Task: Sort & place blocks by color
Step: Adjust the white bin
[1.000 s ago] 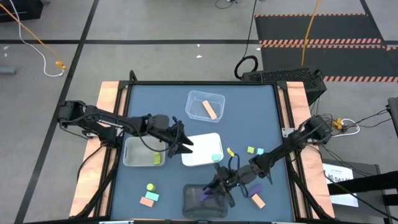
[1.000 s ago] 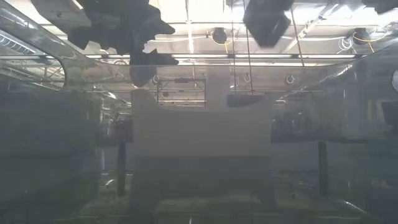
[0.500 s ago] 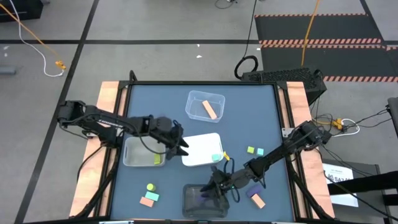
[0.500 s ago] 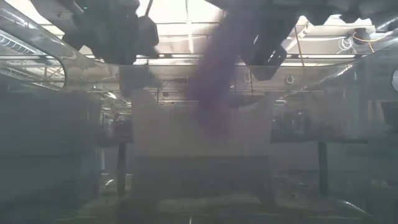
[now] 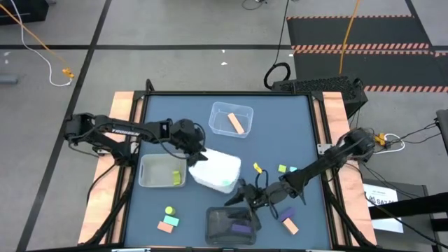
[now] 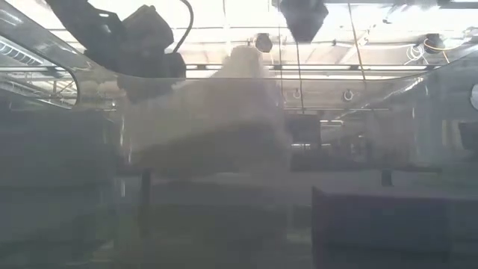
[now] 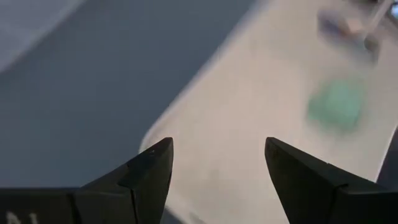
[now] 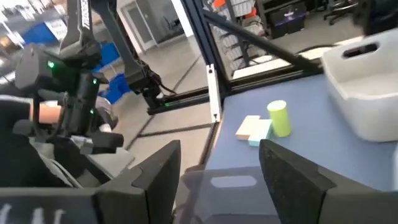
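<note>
1. Right gripper [image 5: 236, 199] poised above dark bin [image 5: 231, 222], fingers apart; purple block [image 5: 241, 227] inside, apparently just dropped.
2. Left gripper [image 5: 198, 157] spread wide at white bin [image 5: 215, 171], perhaps nudging it; mint block [image 7: 336, 106] inside.

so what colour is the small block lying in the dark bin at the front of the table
Purple: the small block in the dark rectangular bin shows best in the high view.

Blue table [image 5: 280, 119] with clear bins [image 5: 231, 119], dark bin [image 5: 231, 224], scattered blocks [image 5: 168, 220].
</note>
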